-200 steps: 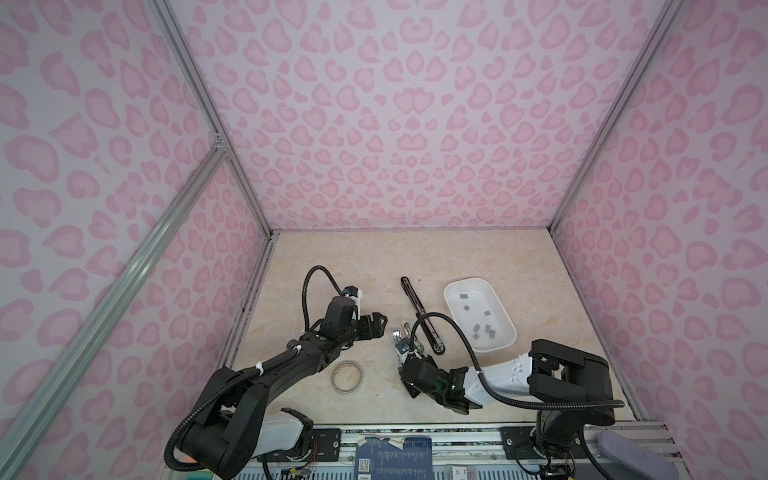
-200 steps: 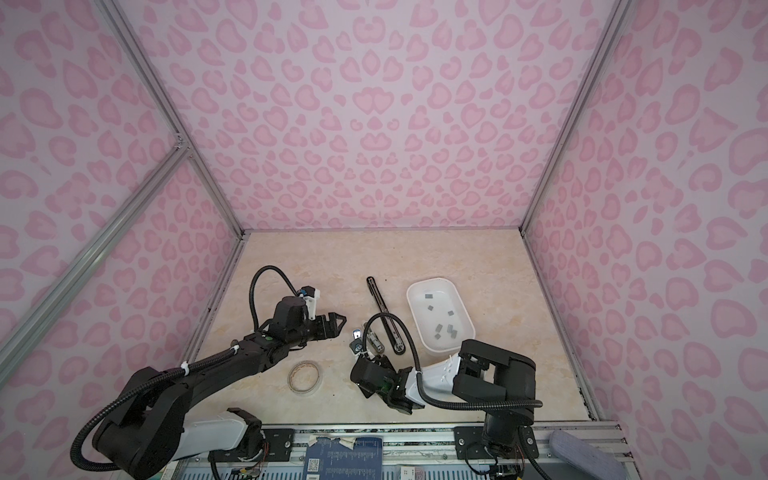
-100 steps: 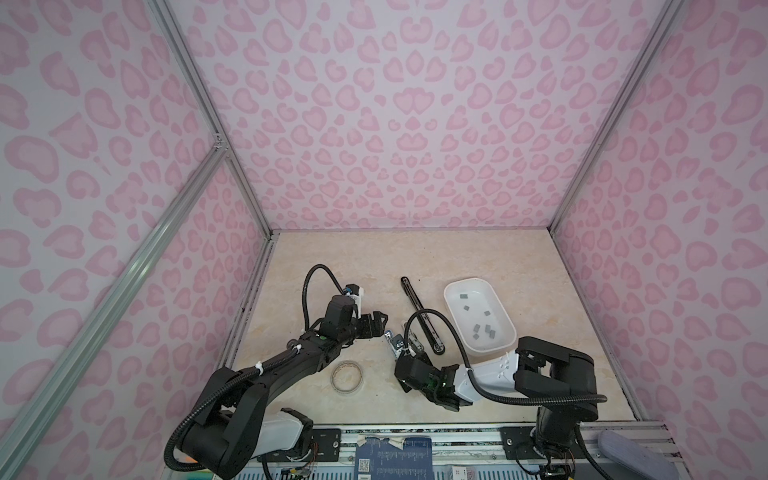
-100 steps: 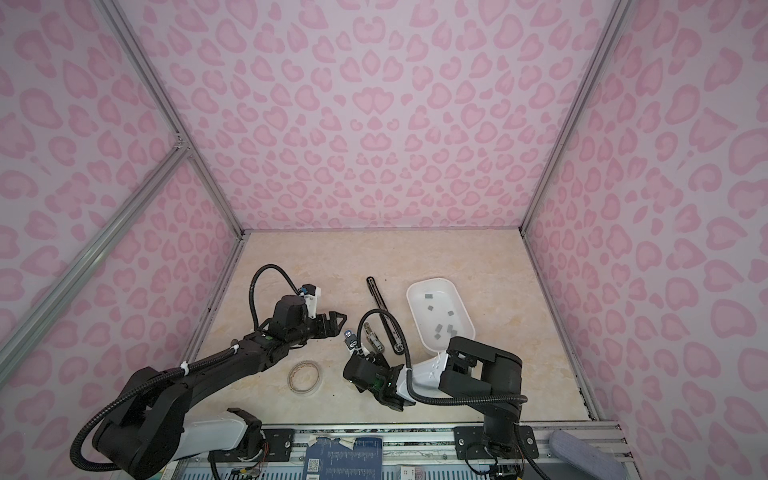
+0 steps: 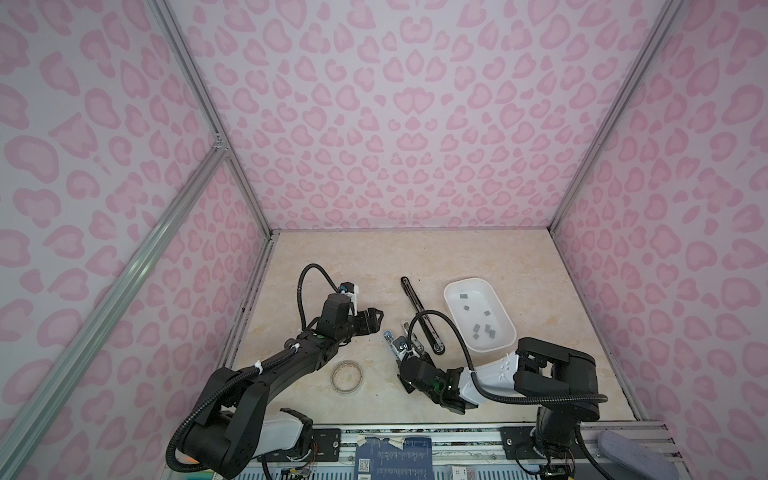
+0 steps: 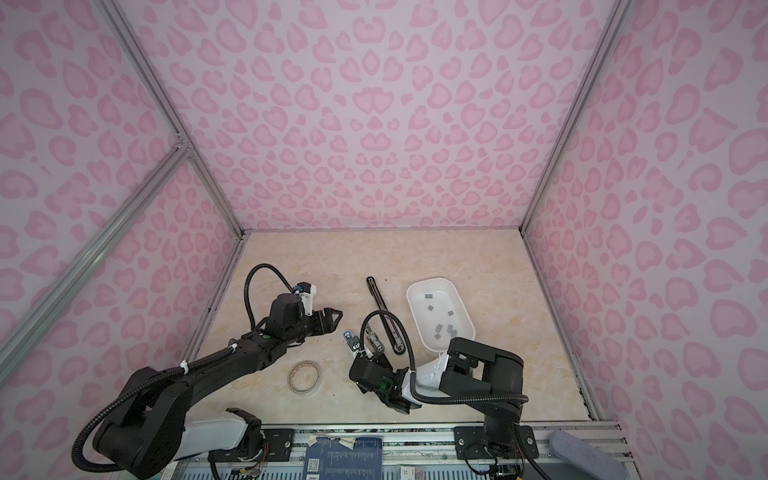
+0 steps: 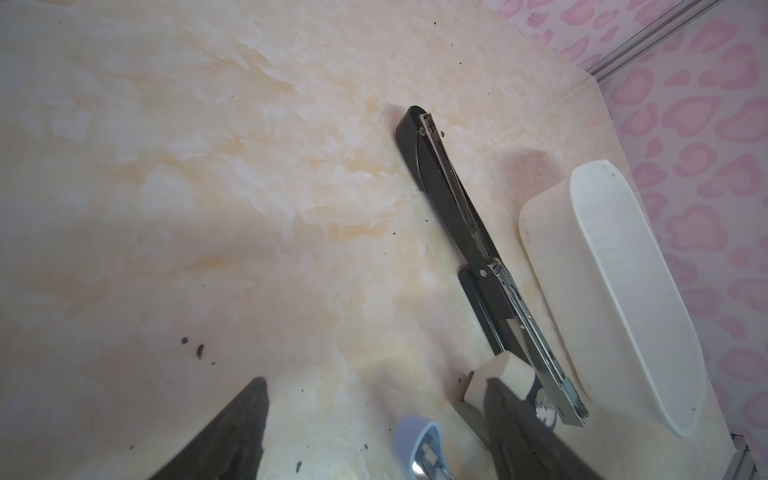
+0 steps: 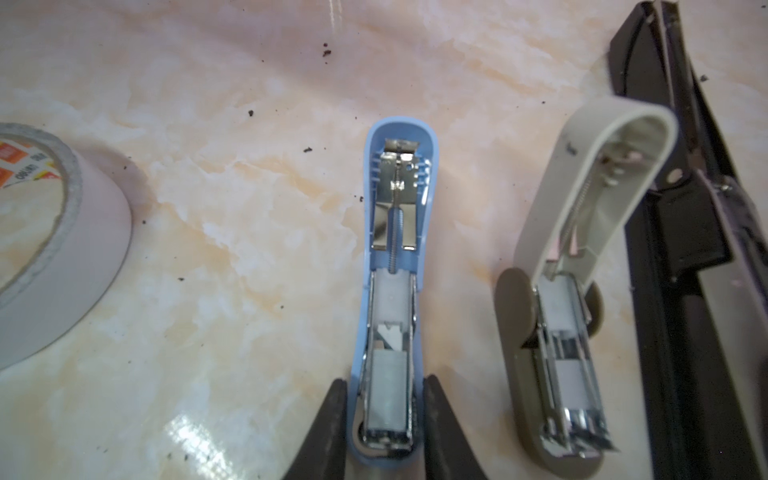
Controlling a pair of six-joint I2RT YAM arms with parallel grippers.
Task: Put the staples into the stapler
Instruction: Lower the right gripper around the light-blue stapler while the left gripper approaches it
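Only partly legible dark lettering beside orange squares is seen on the inner core of the tape roll (image 8: 77, 266) in the right wrist view, and a QR code with unreadably small print is shown on the blue sheet (image 5: 392, 453) at the front rail in both top views.

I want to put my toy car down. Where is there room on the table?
Bare: the far strip of table, between the back wall and the black stapler and white tray. Crowded: the near middle, where the blue stapler, beige stapler and tape roll sit close together.
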